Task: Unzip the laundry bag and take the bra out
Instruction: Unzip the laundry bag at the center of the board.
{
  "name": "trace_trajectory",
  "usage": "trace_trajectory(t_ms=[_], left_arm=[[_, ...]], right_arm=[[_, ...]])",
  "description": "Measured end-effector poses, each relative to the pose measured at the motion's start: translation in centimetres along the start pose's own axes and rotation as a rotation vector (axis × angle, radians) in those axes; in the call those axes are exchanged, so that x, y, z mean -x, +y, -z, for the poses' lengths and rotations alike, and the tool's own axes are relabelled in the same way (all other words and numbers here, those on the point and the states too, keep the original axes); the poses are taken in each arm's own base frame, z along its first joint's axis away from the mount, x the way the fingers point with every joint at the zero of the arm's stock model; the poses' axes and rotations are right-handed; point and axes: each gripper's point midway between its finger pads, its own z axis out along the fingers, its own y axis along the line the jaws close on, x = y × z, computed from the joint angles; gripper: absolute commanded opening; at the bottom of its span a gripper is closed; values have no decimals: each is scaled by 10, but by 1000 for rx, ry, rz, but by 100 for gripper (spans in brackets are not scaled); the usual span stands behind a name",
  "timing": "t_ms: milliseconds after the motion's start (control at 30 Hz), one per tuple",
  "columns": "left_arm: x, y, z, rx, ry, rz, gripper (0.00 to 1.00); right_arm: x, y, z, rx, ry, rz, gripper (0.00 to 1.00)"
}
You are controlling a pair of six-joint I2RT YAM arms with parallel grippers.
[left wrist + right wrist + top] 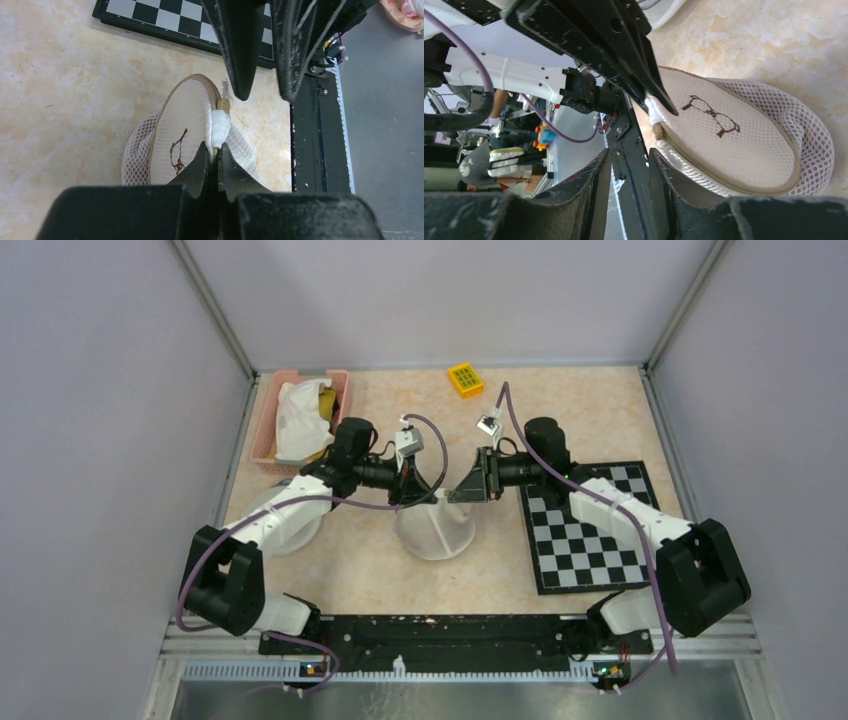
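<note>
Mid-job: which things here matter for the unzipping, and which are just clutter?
Job: laundry bag; left tool, shut on its edge; right tool, open beside it.
Lying about: checkerboard; yellow block; pink basket with cloths.

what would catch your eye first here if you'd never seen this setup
In the middle, a white mesh laundry bag is held tipped up: the left gripper is pinched shut on its rim, and the right gripper faces it with jaws apart. A chessboard lies to the right, and a pink basket with white cloth sits at the far left.
</note>
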Motion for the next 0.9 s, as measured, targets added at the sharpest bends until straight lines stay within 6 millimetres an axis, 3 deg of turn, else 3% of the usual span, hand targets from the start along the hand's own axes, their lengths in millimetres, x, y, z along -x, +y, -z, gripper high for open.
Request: trace_trajectory(t_ms=[200,900], left_arm=[[6,-7,2,-12,-24,-17,0],[2,-13,0,-34,-17,-46,0]], right_arm=[[-1,-5,-1,-11,-6,-26,31],[-3,-8,-5,4,6,-72,28]])
